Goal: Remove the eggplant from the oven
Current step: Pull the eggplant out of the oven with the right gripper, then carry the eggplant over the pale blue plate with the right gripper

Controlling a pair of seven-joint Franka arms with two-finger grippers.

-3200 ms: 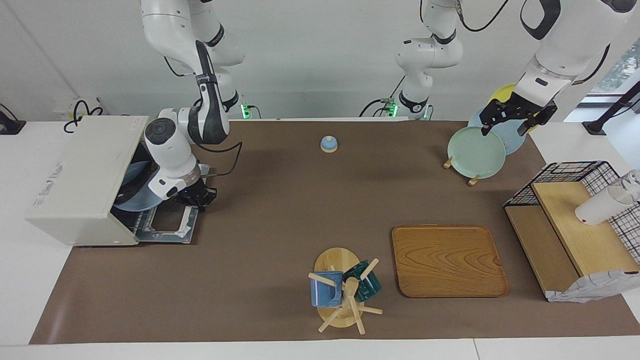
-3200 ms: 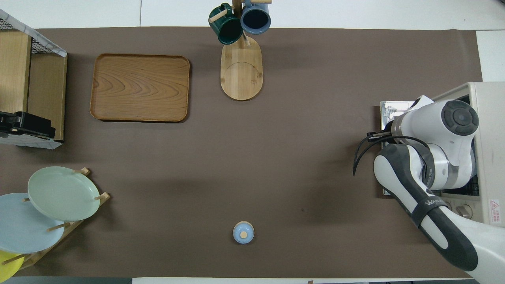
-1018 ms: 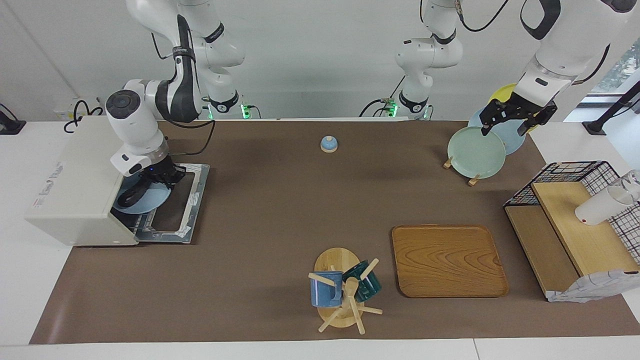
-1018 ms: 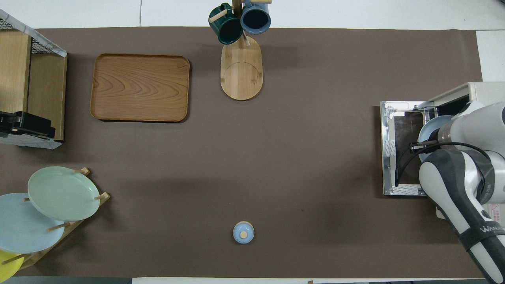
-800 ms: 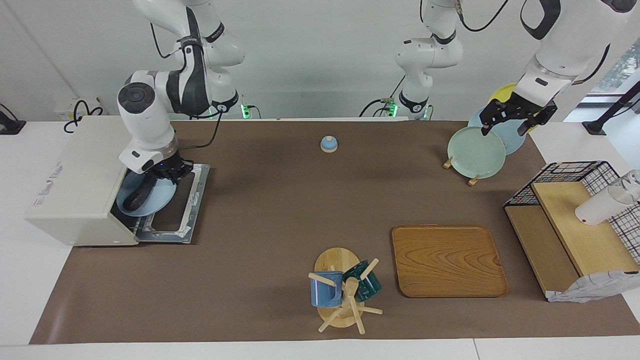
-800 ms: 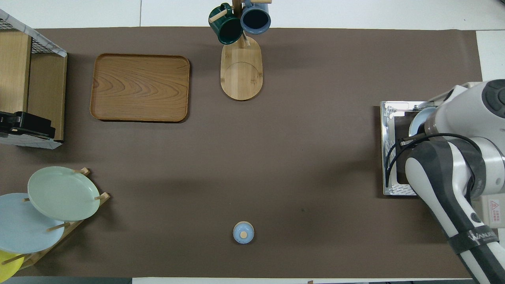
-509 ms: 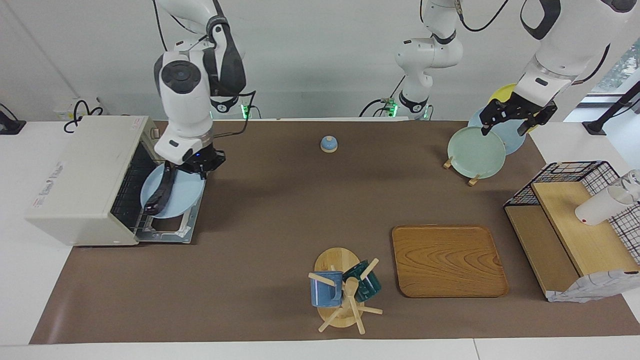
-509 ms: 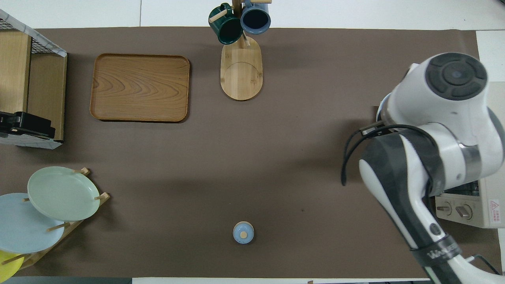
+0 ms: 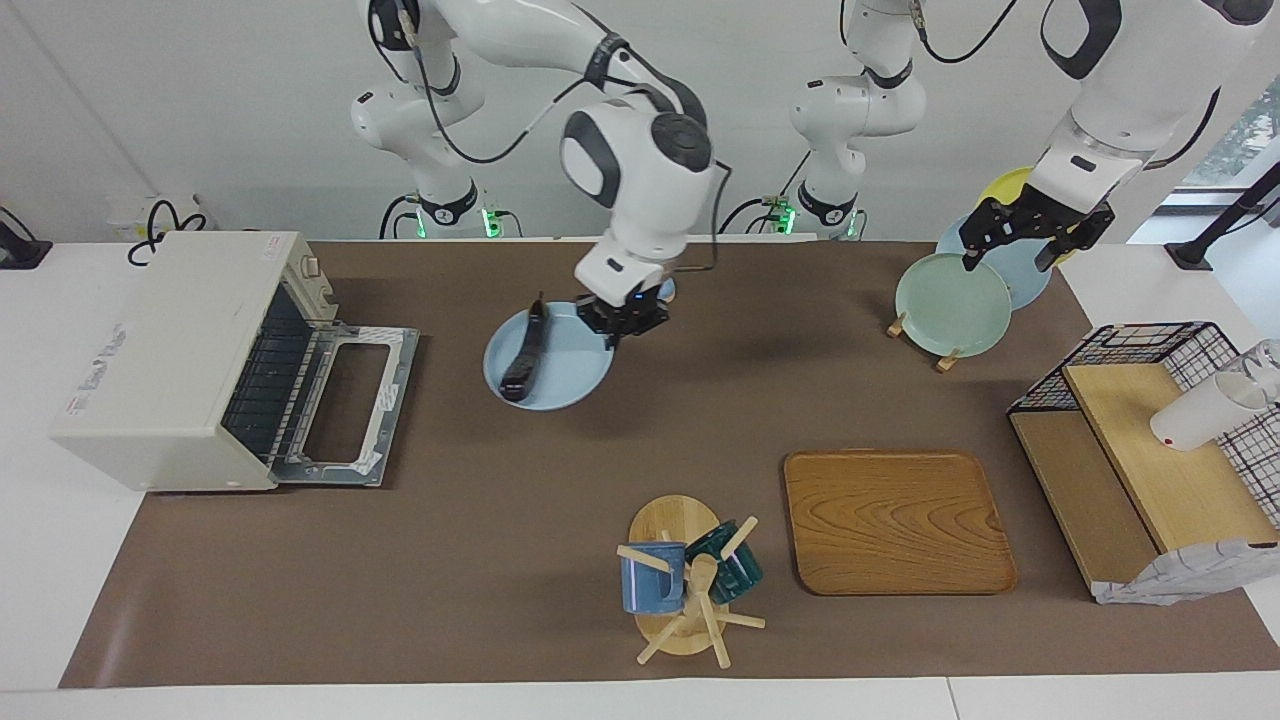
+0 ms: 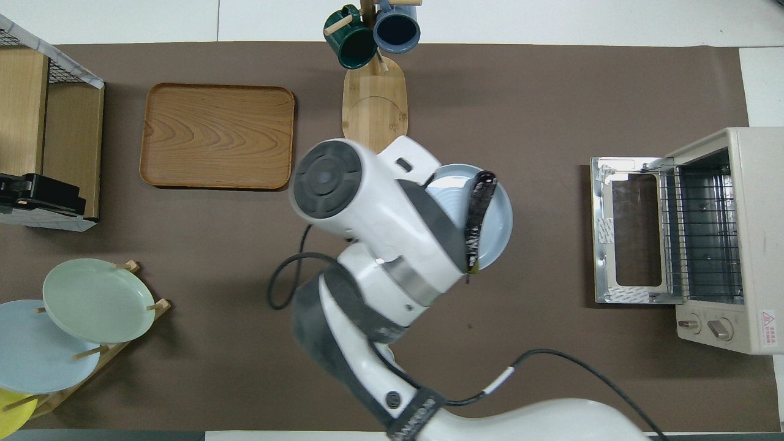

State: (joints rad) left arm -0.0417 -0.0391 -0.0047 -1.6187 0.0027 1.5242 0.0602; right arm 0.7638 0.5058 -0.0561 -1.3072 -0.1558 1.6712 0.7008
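Observation:
The dark eggplant (image 9: pixel 524 352) lies on a light blue plate (image 9: pixel 565 365); both also show in the overhead view, the eggplant (image 10: pixel 477 211) on the plate (image 10: pixel 499 223). My right gripper (image 9: pixel 617 333) is shut on the plate's rim and holds it in the air over the middle of the table, apart from the oven. The off-white oven (image 9: pixel 160 350) stands at the right arm's end of the table, its door (image 9: pixel 345 405) folded down and its wire rack (image 10: pixel 698 233) bare. My left gripper (image 9: pixel 1005 262) waits open over the plate rack.
A plate rack with green plate (image 9: pixel 950 305) stands near the left arm. A wooden tray (image 9: pixel 897 520), a mug tree (image 9: pixel 690 585) and a wire basket shelf (image 9: pixel 1150 440) with a white cup (image 9: pixel 1200 415) lie farther out. A small blue knob (image 9: pixel 668 290) sits beside my right gripper.
My right gripper took hold of the plate with the eggplant in the oven, drew it out over the door, and carried it to over the middle of the table. The left arm has not moved.

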